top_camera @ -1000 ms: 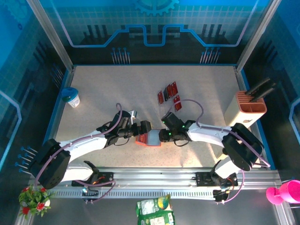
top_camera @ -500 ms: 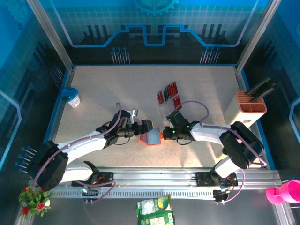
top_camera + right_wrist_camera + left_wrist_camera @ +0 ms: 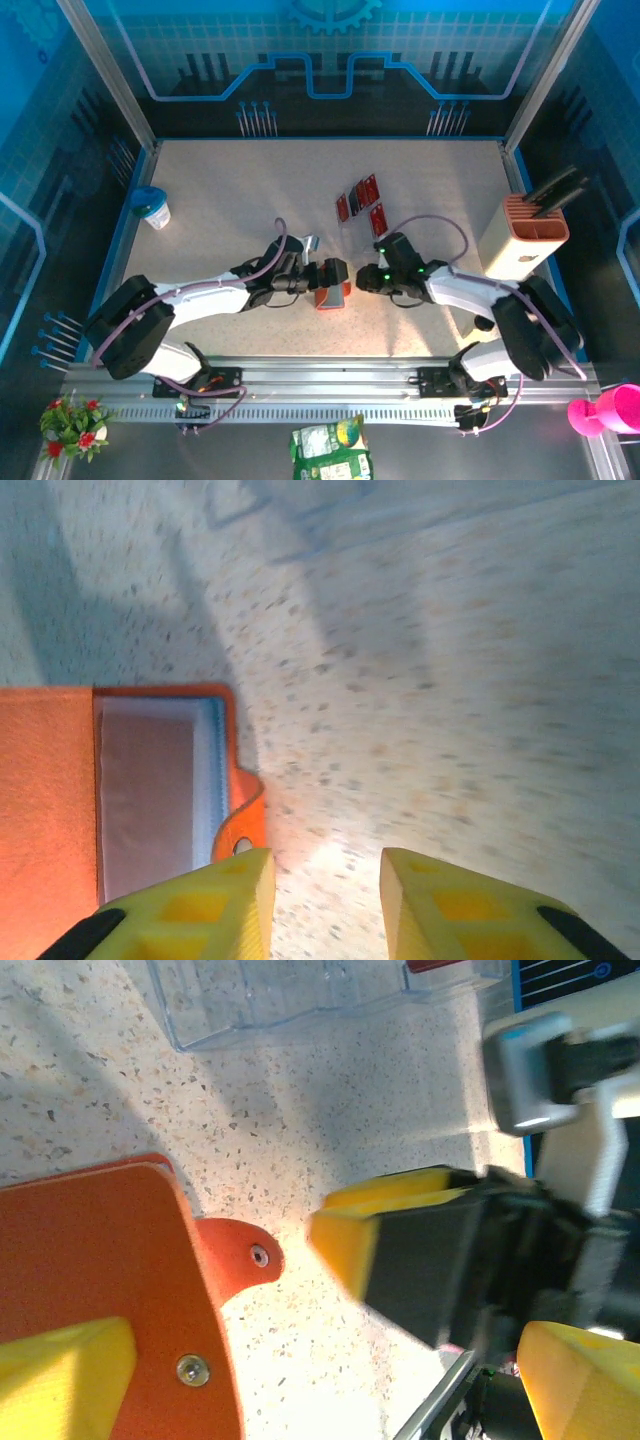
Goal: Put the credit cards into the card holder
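The orange card holder (image 3: 333, 292) lies near the table's front middle. In the right wrist view it lies open (image 3: 60, 800), with a grey-blue pocket and its snap tab toward my fingers. My left gripper (image 3: 324, 274) stands wide open over it; in the left wrist view one yellow finger (image 3: 62, 1380) rests over the holder (image 3: 100, 1260) and the other is far to the right. My right gripper (image 3: 363, 279) is just right of the holder, open (image 3: 325, 905) with bare table between its fingers. The red and black credit cards (image 3: 358, 200) lie in a clear tray behind.
A salmon-and-white box with black tools (image 3: 527, 232) stands at the right edge. A white cup with a blue lid (image 3: 152, 207) sits at the far left. The clear tray (image 3: 290, 995) lies just beyond the holder. A metal rail (image 3: 320, 375) runs along the front.
The card holder and my left gripper have shifted right. My right gripper has drawn back to the right, off the holder, shutting and then opening its jaws.
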